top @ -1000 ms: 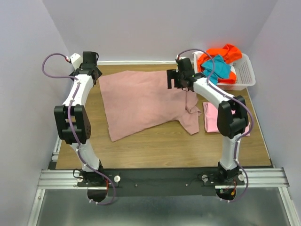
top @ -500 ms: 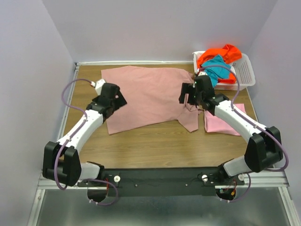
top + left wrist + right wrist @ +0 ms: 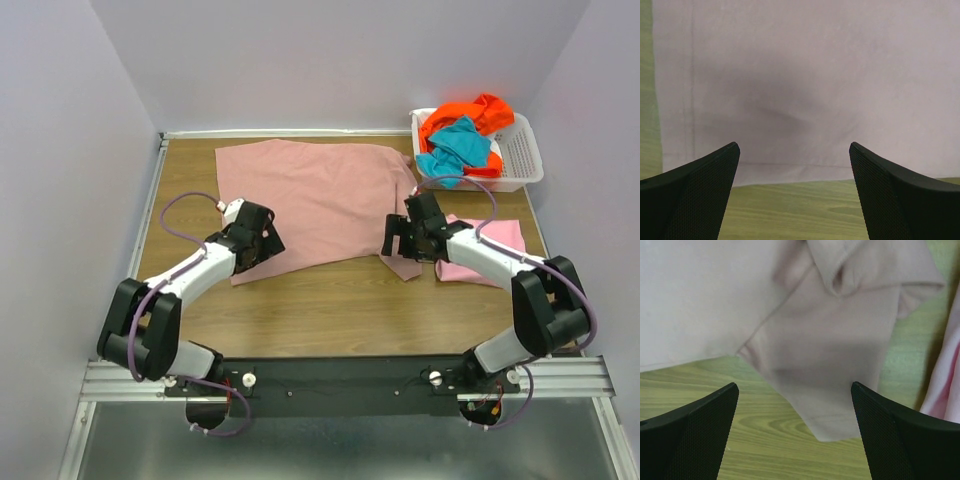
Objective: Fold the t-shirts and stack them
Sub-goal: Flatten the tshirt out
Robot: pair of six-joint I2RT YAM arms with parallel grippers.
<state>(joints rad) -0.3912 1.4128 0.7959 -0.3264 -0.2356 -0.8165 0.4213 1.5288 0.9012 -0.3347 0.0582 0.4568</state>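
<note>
While the large dusty-mauve t-shirt (image 3: 320, 200) lies spread on the table (image 3: 330, 310), the left tool (image 3: 266, 242) hangs low over its near left corner, jaws apart, with the hem edge and bare wood showing between them. The right tool (image 3: 393, 237), jaws likewise apart, sits above the shirt's rumpled sleeve (image 3: 840, 350). Just right of that tool lies the light pink t-shirt (image 3: 492, 248), flat on the table. Beyond it, a white basket (image 3: 522, 152) holds the orange t-shirt (image 3: 470, 112) and the teal t-shirt (image 3: 458, 145).
</note>
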